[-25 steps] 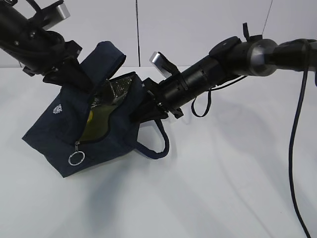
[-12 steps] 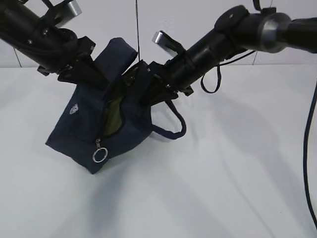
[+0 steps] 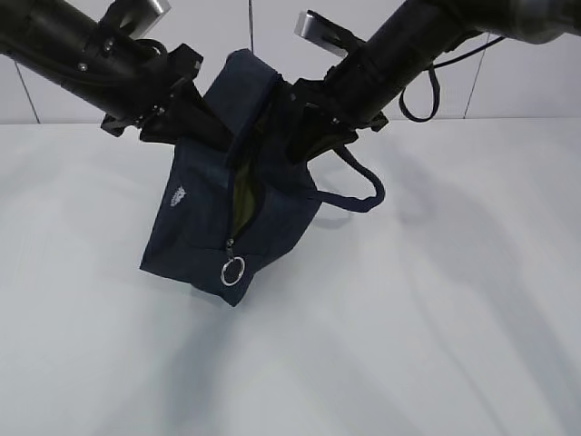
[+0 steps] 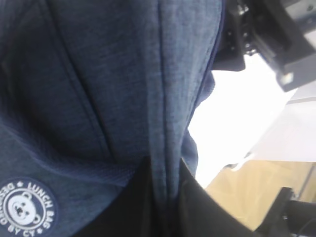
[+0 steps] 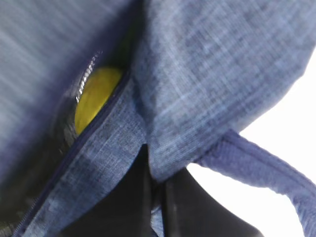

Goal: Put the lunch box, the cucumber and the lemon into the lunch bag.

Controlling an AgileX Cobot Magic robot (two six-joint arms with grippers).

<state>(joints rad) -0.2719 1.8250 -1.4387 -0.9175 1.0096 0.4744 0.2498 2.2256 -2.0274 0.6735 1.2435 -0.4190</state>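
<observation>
The left gripper (image 4: 165,197) is pinched shut on a fold of the lunch bag (image 3: 204,236), its two dark fingers (image 4: 133,207) squeezing the navy fabric between them; in the exterior view it reaches across the front of the bag's upper left part. The right gripper (image 5: 155,197) is likewise clamped tight on the bag's cloth, at the upper right edge just above one loop handle (image 3: 359,195). Between the two grips the bag hangs above the white table (image 3: 436,327), its lowest corner close to the surface, though whether it touches is hard to tell. Its long axis runs from the raised flap at the top down to that lower corner, tilted toward the left, and the partly open zipper runs the same way, ending low at a silver ring pull (image 3: 232,271). A white bear logo (image 4: 22,207) sits on the bag's left face. Through the zipper gap the lemon (image 5: 94,94) shows as a yellow patch inside the bag; everything else within is too dark to make out.
</observation>
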